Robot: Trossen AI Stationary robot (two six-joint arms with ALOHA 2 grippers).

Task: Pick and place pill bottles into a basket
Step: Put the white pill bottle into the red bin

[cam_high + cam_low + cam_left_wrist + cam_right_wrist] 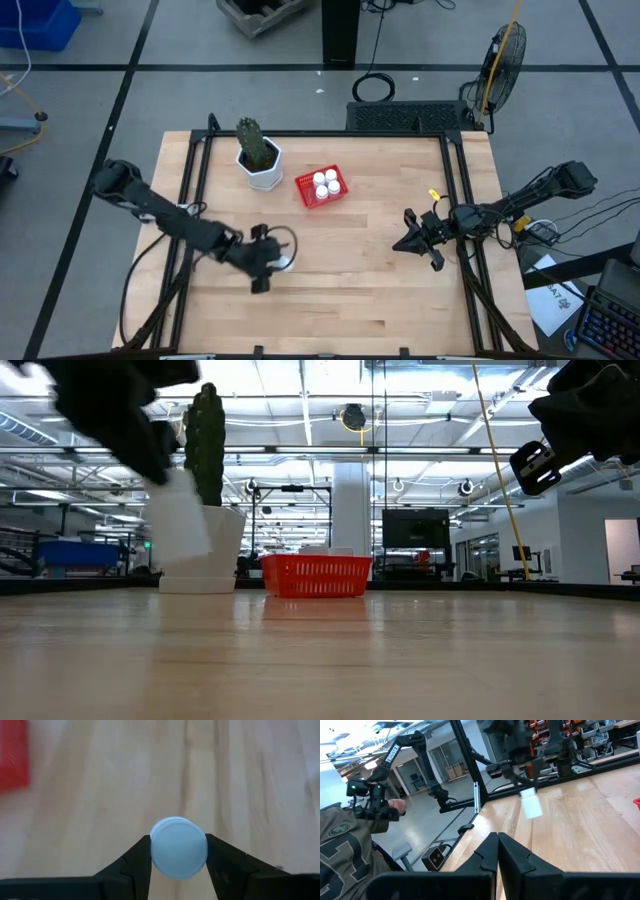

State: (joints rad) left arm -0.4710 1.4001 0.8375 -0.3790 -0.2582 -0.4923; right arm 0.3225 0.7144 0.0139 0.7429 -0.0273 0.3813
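Note:
My left gripper [281, 262] is shut on a white pill bottle [178, 847] at the near left of the table, lifted above the wood; the bottle also shows in the low view [180, 515] and the right wrist view [531, 803]. The red mesh basket [306, 193] stands at the far middle with four white bottles [326, 184] inside. My right gripper [497, 840] is shut and empty, raised over the table's right side [408, 240]. My left gripper pinches the bottle near its capped top, one finger [137, 857] on each side of the round white cap [178, 847]. The fingers point down from above. The bottle hangs upright below the fingers, its base [188, 545] clear of the table.
A white hexagonal pot with a green cactus [259, 157] stands left of the basket. Black rails [190, 180] run along the table's left, right and far edges. A person in a printed shirt [345, 850] is beyond the table's near side.

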